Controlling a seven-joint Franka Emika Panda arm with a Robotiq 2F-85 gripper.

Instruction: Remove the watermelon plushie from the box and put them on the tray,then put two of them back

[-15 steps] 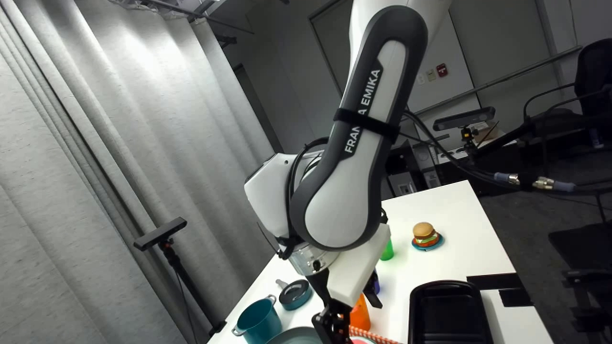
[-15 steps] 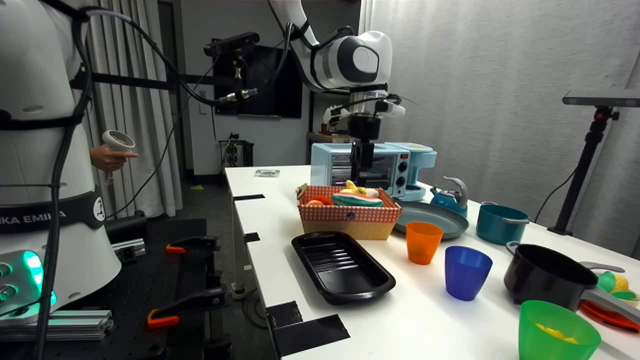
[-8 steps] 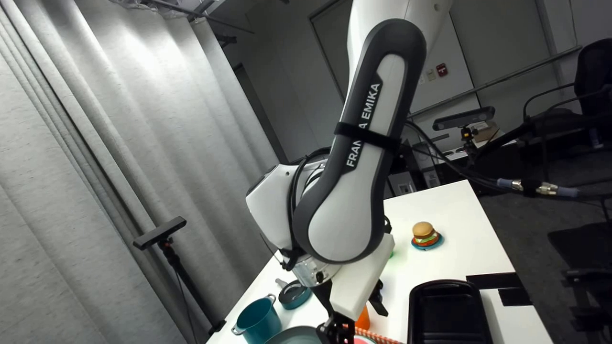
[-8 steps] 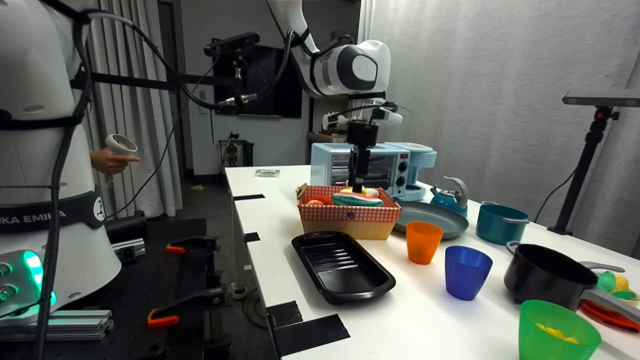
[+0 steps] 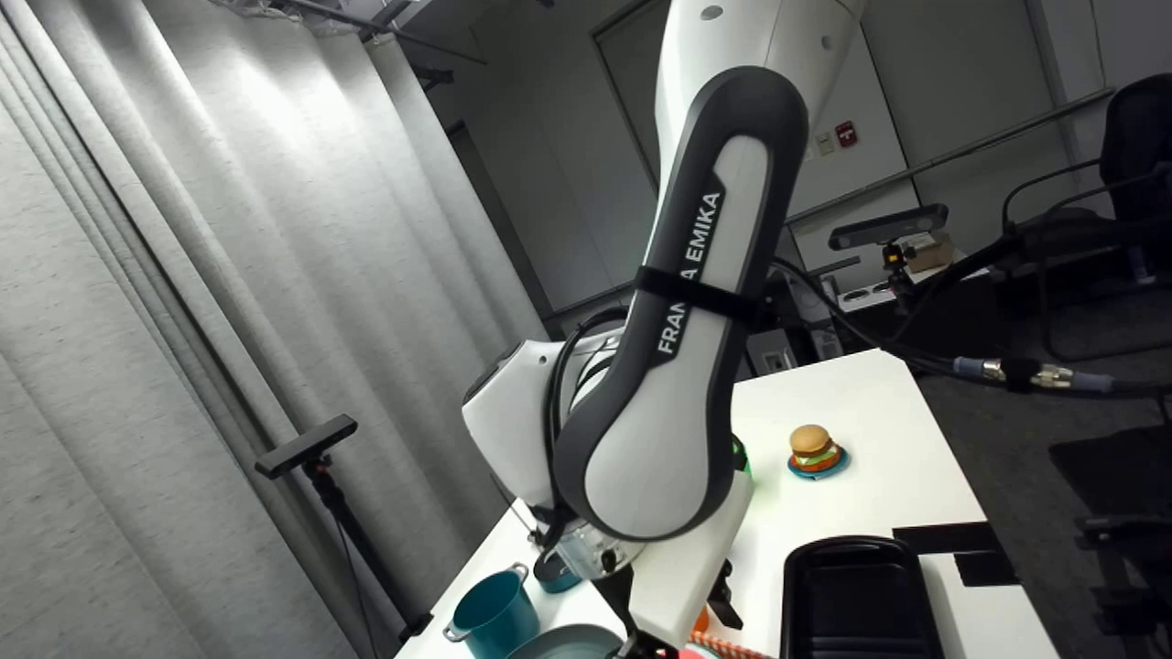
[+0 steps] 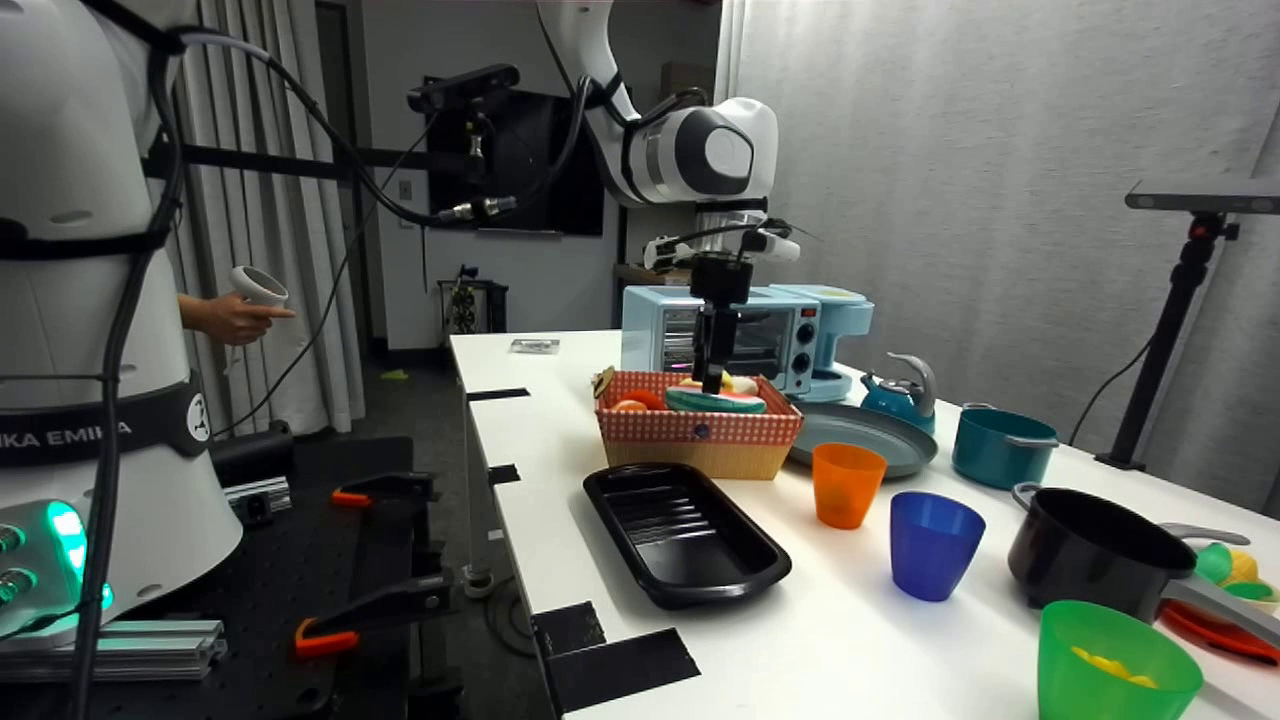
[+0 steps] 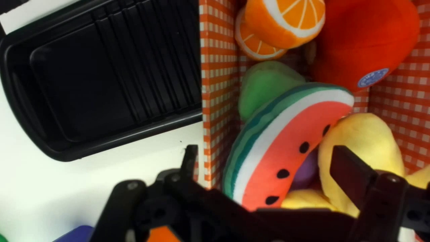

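Note:
One watermelon plushie (image 7: pixel 262 168), with a red face, dark seeds and green rind, lies in the checked box (image 7: pixel 220 101) in the wrist view. It shows over the box's near wall in an exterior view (image 6: pixel 690 402). My gripper (image 7: pixel 263 153) is open and points down over it. In the wrist view one finger (image 7: pixel 189 161) overlaps the table just outside the box wall, the other (image 7: pixel 351 174) overlaps a yellow plushie. Nothing is held. The black tray (image 7: pixel 77 84) beside the box is empty; it shows in both exterior views (image 5: pixel 856 595) (image 6: pixel 690 545).
Orange plushies (image 7: pixel 285 20), a red plushie (image 7: pixel 366 43), a green one (image 7: pixel 268 87) and yellow ones crowd the box. An orange cup (image 6: pixel 848 490), blue cup (image 6: pixel 935 550) and grey plate (image 6: pixel 890 440) stand near it. A blue toaster oven (image 6: pixel 645 330) stands behind.
My gripper has moved down to the box. In an exterior view its tips now overlap the watermelon plushie. The box, plushies and tray have not moved.

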